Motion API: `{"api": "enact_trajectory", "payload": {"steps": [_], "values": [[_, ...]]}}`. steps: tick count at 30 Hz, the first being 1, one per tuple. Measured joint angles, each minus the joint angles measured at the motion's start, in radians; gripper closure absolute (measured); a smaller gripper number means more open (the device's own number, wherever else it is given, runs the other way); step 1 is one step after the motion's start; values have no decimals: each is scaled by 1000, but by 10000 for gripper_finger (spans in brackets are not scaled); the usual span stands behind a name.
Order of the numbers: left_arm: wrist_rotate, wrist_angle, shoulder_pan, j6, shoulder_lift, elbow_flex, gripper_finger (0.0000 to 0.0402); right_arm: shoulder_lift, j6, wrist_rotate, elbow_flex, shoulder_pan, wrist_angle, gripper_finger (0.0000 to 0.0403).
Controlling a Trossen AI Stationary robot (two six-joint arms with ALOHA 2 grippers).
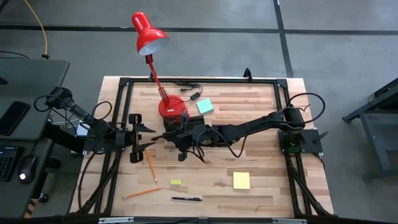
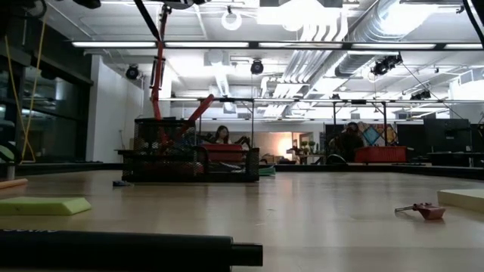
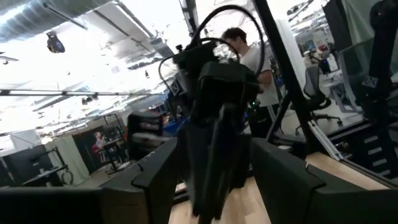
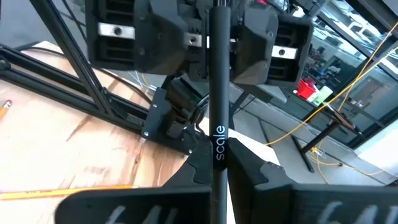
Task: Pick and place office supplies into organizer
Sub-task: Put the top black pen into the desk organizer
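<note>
Left tool (image 1: pixel 151 137) sits mid-left of the overhead frame, fingers spread, nothing gripped. Facing it just to the right, the right tool (image 1: pixel 166 138) is clenched on a black pen (image 4: pixel 218 118). Organizer (image 2: pixel 185 161) is center frame by the red lamp (image 1: pixel 150 37). Pencils (image 1: pixel 151 165) and yellow pad (image 1: pixel 241 180) lie lower on the desk (image 1: pixel 249 149).

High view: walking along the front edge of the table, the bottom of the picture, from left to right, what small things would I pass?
orange pencil → black pen → yellow sticky-note pad
</note>
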Motion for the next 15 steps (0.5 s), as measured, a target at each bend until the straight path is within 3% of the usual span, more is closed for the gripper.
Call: {"api": "enact_trajectory", "payload": {"steps": [8,15], "values": [[-37,-42,0,-17,121,74,232,0,-2,11,0,2,-5,403],[-92,-70,0,-2,134,78,307,0,-4,58,0,9,-40,403]]}}
